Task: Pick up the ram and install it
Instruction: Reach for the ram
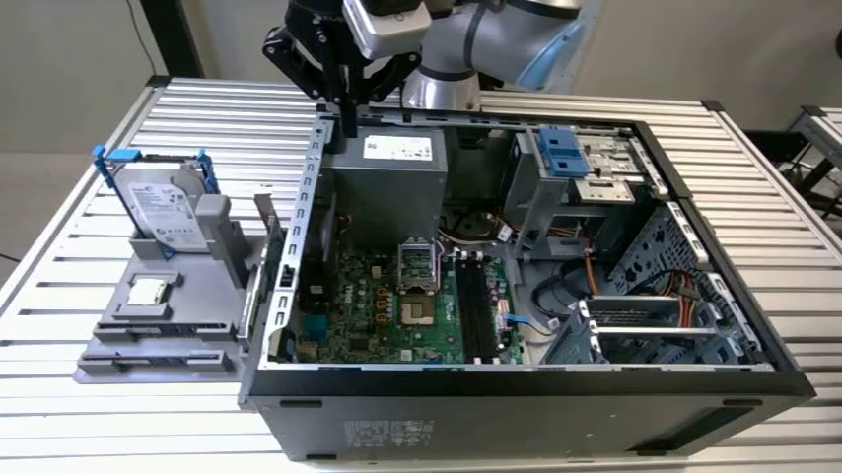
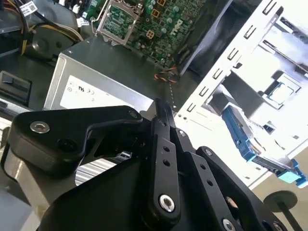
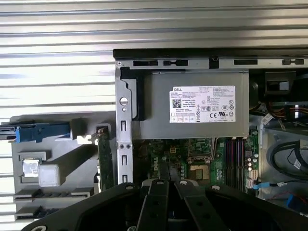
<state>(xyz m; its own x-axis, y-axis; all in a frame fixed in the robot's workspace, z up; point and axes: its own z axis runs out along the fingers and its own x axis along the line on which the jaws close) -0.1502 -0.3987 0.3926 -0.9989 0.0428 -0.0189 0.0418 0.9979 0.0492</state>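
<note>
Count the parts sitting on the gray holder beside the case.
3. Hard drive upright at the far end of the holder; processor flat near its middle; expansion card on edge beside the case wall. None looks hidden.

Printed label (image 3: pixel 202 104) on power supply (image 3: pixel 154 96)

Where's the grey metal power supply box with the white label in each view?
Exterior view: grey power supply box, far end of the black case.
First wrist view: box between case rim and green motherboard.
Second wrist view: box bordering the motherboard.
Shared landmark: silver processor socket.
</note>
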